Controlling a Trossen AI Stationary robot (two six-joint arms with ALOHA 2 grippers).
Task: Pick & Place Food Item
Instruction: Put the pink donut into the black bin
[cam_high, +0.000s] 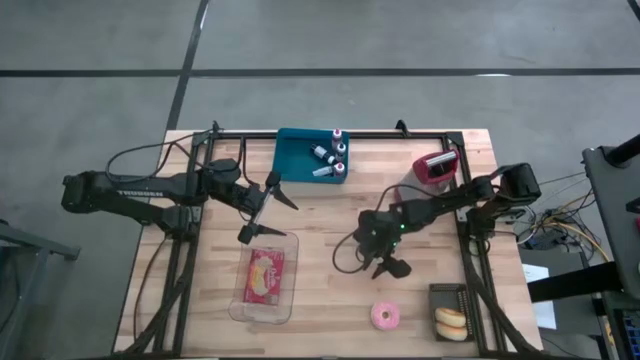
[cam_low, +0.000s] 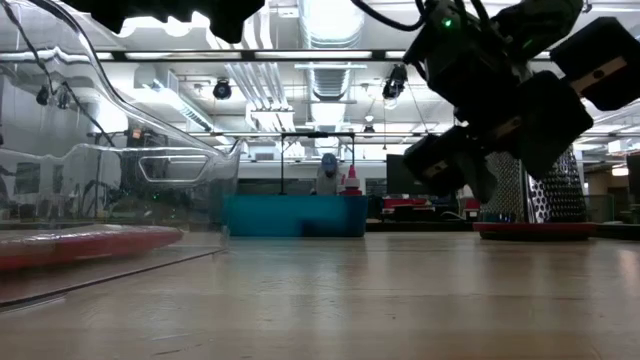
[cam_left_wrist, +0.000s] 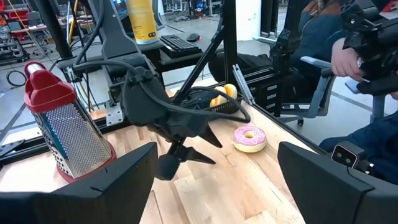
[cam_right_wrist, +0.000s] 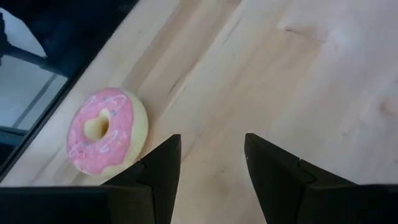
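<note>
A pink-frosted donut (cam_high: 385, 316) lies flat on the wooden table near its front edge; it also shows in the right wrist view (cam_right_wrist: 106, 132) and the left wrist view (cam_left_wrist: 249, 137). My right gripper (cam_high: 390, 264) hangs open above the table just behind the donut, slanting down, with nothing between its fingers (cam_right_wrist: 211, 163). A clear plastic container (cam_high: 265, 280) at the front left holds a red and yellow food item (cam_high: 265, 275). My left gripper (cam_high: 262, 212) waits open in the air behind that container.
A black tray (cam_high: 452, 300) with two yellow ring-shaped pastries (cam_high: 450, 320) stands at the front right. At the back stand a teal bin (cam_high: 295, 150) of small bottles and a red-topped grater (cam_high: 435, 168). A seated person (cam_left_wrist: 348, 62) shows beyond the table.
</note>
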